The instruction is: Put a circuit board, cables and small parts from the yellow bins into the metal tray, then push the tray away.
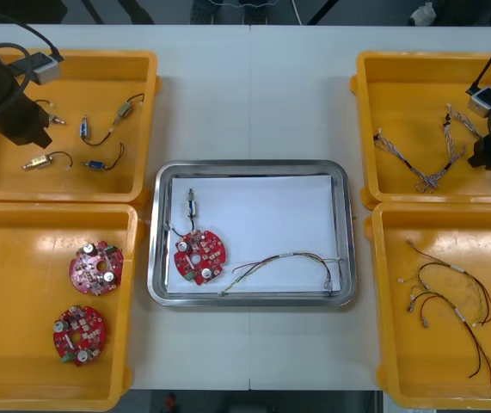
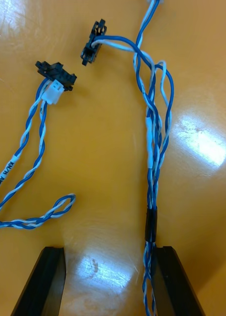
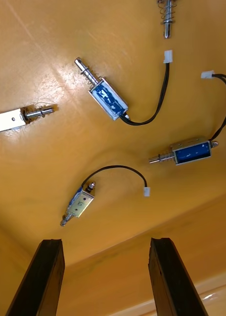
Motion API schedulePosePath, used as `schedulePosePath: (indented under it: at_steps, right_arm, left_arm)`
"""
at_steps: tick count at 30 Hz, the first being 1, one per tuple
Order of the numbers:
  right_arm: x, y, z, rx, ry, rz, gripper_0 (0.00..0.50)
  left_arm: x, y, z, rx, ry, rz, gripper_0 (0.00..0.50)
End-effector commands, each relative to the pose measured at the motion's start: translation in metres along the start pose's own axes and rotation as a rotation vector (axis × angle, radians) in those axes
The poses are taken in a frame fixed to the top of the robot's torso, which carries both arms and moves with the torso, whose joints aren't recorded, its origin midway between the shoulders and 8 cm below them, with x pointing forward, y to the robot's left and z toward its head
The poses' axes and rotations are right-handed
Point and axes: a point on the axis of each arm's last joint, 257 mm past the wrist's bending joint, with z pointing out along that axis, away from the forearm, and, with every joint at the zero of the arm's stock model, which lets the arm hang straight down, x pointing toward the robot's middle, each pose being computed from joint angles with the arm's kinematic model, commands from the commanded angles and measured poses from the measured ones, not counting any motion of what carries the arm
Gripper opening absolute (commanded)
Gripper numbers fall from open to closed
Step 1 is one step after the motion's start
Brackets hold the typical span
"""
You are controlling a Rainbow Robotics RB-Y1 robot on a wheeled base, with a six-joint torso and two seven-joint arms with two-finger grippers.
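Note:
The metal tray [image 1: 348, 232], white inside, holds a round red circuit board [image 1: 199, 255], a small metal part [image 1: 191, 205] and a red and yellow cable [image 1: 284, 262]. My right gripper [image 2: 105, 281] hangs open low over the far right yellow bin [image 1: 400, 95]. A twisted blue and white cable [image 2: 152, 148] runs between its fingers, along the inside of one finger [image 2: 169, 281]. Another blue and white cable [image 2: 28, 163] lies beside it. My left gripper [image 3: 105, 276] is open above the far left yellow bin [image 1: 99, 77], short of several small metal parts [image 3: 105, 97] with black leads.
The near left bin [image 1: 21, 258] holds two more red circuit boards [image 1: 95, 267]. In the near right bin [image 1: 400, 361] lie red, yellow and black cables [image 1: 451, 301]. Bare table runs beyond the tray's far edge, between the bins.

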Motion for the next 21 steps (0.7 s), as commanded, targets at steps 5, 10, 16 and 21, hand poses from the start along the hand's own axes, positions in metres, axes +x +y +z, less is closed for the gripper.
schedulePosePath:
  at_steps: [5, 10, 16, 21]
  right_arm:
    - [0.01, -0.016, -0.009, 0.024, 0.019, 0.002, 0.5]
    - [0.001, -0.019, -0.013, 0.029, -0.001, 0.002, 0.5]
    - [-0.013, -0.033, -0.03, 0.053, -0.014, -0.007, 0.5]
    - [-0.02, -0.038, -0.043, 0.052, -0.009, -0.008, 0.5]
  left_arm:
    - [-0.022, 0.042, -0.02, -0.092, -0.08, 0.265, 0.5]
    - [-0.021, 0.045, -0.006, -0.108, -0.08, 0.288, 0.5]
    - [-0.015, 0.046, 0.012, -0.116, -0.063, 0.309, 0.5]
    - [-0.009, 0.049, 0.023, -0.123, -0.052, 0.315, 0.5]
